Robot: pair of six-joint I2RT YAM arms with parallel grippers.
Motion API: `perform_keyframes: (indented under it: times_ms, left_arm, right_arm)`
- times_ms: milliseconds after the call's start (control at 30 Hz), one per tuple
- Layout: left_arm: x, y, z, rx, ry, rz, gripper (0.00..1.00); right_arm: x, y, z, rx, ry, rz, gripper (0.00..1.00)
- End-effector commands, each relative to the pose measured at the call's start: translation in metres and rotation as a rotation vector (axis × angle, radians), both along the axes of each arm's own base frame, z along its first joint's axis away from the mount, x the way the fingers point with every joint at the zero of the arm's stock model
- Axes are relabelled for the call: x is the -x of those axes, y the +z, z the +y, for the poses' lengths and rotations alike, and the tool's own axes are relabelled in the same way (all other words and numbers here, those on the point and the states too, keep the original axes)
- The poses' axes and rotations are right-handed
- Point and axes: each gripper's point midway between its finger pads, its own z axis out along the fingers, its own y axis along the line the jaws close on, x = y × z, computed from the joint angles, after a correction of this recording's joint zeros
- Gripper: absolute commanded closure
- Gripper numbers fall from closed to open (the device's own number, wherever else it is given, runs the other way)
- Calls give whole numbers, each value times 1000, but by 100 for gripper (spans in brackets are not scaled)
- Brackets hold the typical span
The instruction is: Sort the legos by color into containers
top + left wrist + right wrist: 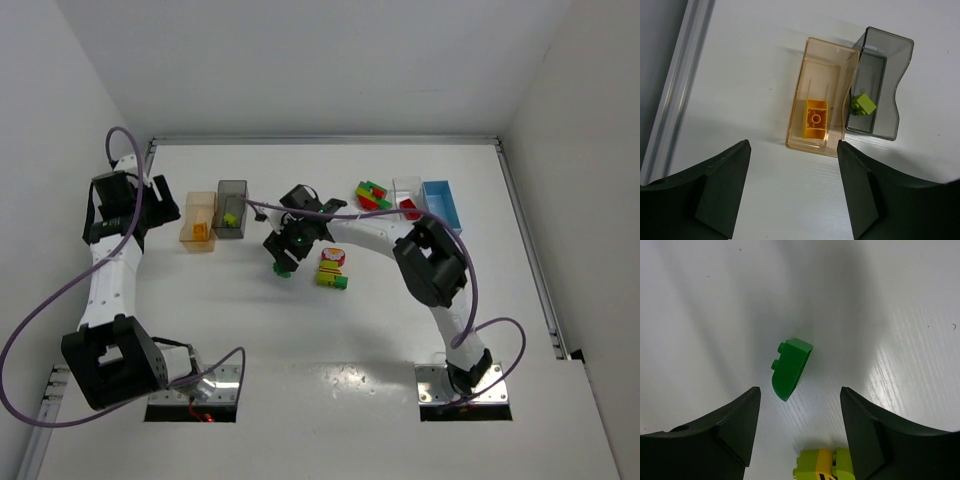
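My right gripper [286, 254] [800, 396] is open and hovers over a dark green curved lego [791, 367] [283, 269] lying on the table just beyond its fingertips. A lime-and-yellow lego cluster [826, 468] [332, 270] lies close by. My left gripper [168, 212] [794, 148] is open and empty, just short of the orange bin [799, 95] [198, 222], which holds an orange-yellow lego [816, 118]. The dark grey bin [890, 85] [232, 207] beside it holds a lime lego [863, 104]. The clear bin [407, 192] holds something red; the light blue bin [441, 203] stands beside it.
A loose pile of red, green and yellow legos [372, 195] lies left of the clear bin. A raised rail [677, 90] runs along the table's left edge near my left gripper. Purple cables loop from both arms.
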Motion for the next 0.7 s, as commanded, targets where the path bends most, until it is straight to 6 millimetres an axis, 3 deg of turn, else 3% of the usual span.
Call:
perform_keyframes:
  times_ms: [0, 233, 400, 467, 533, 633, 667]
  left_arm:
    - [-1, 15, 7, -34, 8, -51, 24]
    - [-4, 0, 8, -22, 8, -16, 24]
    - [-2, -4, 6, -14, 0, -9, 24]
    - [-2, -4, 7, -35, -14, -6, 24]
    - [-1, -5, 2, -37, -46, -9, 24]
    - [-1, 0, -3, -48, -96, -24, 24]
    - [0, -5, -6, -44, -113, -17, 24]
  right_arm:
    - [-1, 16, 16, -23, -7, -41, 35]
    - [12, -2, 21, 11, 25, -26, 35]
    - [11, -12, 24, 23, 32, -44, 40]
    - [13, -26, 20, 51, 28, -30, 45]
    - [9, -26, 20, 51, 28, -50, 53]
    - [9, -28, 19, 53, 43, -60, 70]
    - [7, -20, 20, 42, 49, -77, 79]
